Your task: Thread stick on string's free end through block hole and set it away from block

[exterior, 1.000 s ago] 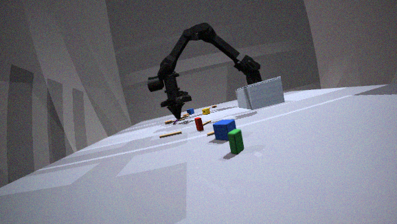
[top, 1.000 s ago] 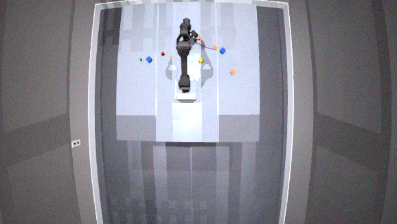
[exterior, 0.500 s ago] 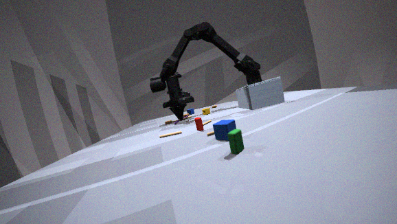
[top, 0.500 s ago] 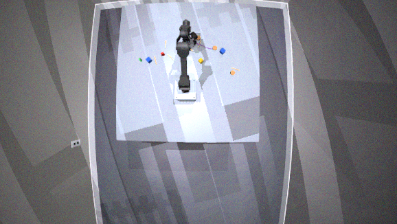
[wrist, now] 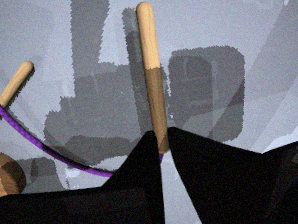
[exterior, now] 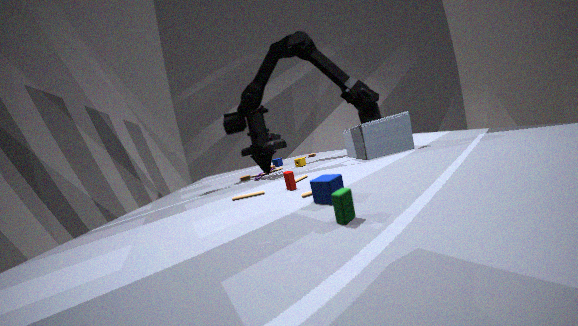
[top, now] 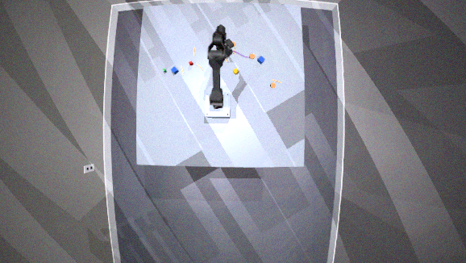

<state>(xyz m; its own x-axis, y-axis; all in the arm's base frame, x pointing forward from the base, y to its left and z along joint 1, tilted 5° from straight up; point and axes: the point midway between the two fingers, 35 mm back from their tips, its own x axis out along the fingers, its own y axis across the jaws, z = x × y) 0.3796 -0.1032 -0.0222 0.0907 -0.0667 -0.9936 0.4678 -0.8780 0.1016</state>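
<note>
Wrist: stick (wrist: pixel 153 67) pinched in gripper (wrist: pixel 160 136) fingertips.

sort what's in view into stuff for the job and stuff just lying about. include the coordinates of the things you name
For the job:
- stick in the pincer (exterior: pixel 266 171) (wrist: pixel 152 70)
- purple string (top: pixel 241 53) (exterior: pixel 259 176) (wrist: pixel 50 152)
- string's round button (top: pixel 251 56)
- yellow block (top: pixel 235 71) (exterior: pixel 303 162), apparently holed

Lying about:
- blue blocks (top: pixel 174 70) (exterior: pixel 325 191)
- red block (top: pixel 191 63) (exterior: pixel 290 181)
- green block (top: pixel 164 70) (exterior: pixel 343 207)
- loose sticks (top: pixel 194 52) (exterior: pixel 248 196) (wrist: pixel 17 81)
- other round pieces (top: pixel 272 85) (exterior: pixel 245 178) (wrist: pixel 7 176)

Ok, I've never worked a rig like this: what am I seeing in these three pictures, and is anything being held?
The machine is one jointed black arm. Its gripper is shut on a thin wooden stick, with a purple string running beside the fingers.

The top picture looks straight down, the exterior one sits low beside the table, and the wrist one looks past the fingers.

On the table are loose sticks, round wooden buttons, and blue, red, green and yellow blocks.
</note>
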